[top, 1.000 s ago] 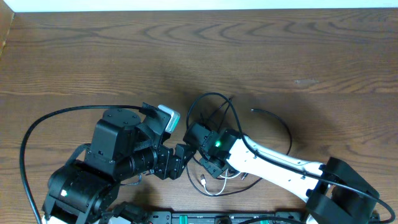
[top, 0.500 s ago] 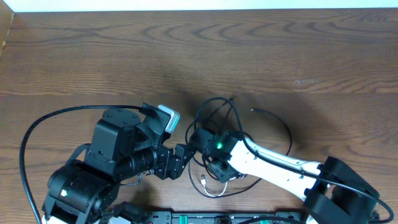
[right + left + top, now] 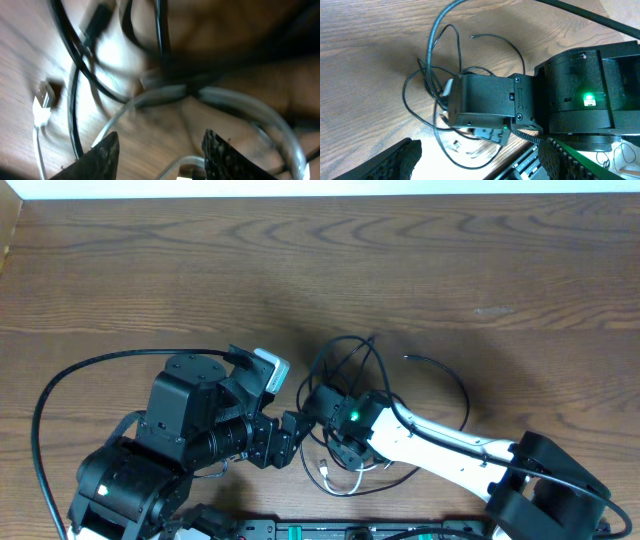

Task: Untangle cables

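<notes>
A tangle of thin black cables (image 3: 350, 355) with one white cable (image 3: 340, 476) lies on the wooden table (image 3: 420, 260) at front centre. My right gripper (image 3: 322, 442) is low over the tangle, hiding its middle. In the right wrist view its fingers (image 3: 159, 150) are open, with black cables (image 3: 75, 60) and the white cable (image 3: 165, 92) just beyond them and a white plug (image 3: 42, 97) at left. My left gripper (image 3: 292, 430) is open, just left of the tangle. In the left wrist view its fingers (image 3: 480, 160) frame the right gripper's body (image 3: 485, 102) and black loops (image 3: 420, 90).
A thick black robot wire (image 3: 70, 380) arcs over the table at the left. The robot base rail (image 3: 330, 530) runs along the front edge. A pale wall strip (image 3: 300, 188) borders the far edge.
My right gripper has shifted slightly toward the front, lower onto the tangle. The black loops have moved a little with it. The left arm has not moved.
</notes>
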### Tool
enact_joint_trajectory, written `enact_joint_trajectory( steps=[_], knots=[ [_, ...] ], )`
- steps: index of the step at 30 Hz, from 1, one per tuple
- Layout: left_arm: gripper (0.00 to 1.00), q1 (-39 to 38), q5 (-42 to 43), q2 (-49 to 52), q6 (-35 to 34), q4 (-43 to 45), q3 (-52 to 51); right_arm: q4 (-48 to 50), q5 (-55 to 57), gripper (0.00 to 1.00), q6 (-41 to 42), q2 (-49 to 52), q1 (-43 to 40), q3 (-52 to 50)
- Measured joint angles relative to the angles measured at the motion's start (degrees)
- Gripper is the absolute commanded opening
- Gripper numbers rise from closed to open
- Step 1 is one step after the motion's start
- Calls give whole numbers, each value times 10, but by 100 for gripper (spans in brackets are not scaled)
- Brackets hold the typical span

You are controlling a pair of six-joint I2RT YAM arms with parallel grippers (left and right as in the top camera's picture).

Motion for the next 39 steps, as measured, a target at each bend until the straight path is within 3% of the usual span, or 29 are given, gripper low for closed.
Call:
enact_joint_trajectory(
  steps=[7, 11, 24, 26, 31, 33, 39],
  knots=[
    [81, 0, 0, 0, 0, 0, 0, 120, 17, 58, -44, 0, 0, -1],
    [80, 0, 0, 0, 0, 0, 0, 125, -5, 58, -55, 0, 0, -1],
    [81, 0, 0, 0, 0, 0, 0, -67, -172, 59, -95, -1, 1, 3],
    [81, 0, 0, 0, 0, 0, 0, -76, -178, 51, -105, -1, 1, 3],
    [81, 0, 0, 0, 0, 0, 0, -68, -186, 11, -121, -1, 2, 3],
    [81, 0, 0, 0, 0, 0, 0, -60, -187, 1, -119, -1, 2, 3],
    [81, 0, 0, 0, 2, 2, 0, -33, -186, 1, -101, -1, 2, 3]
  ],
)
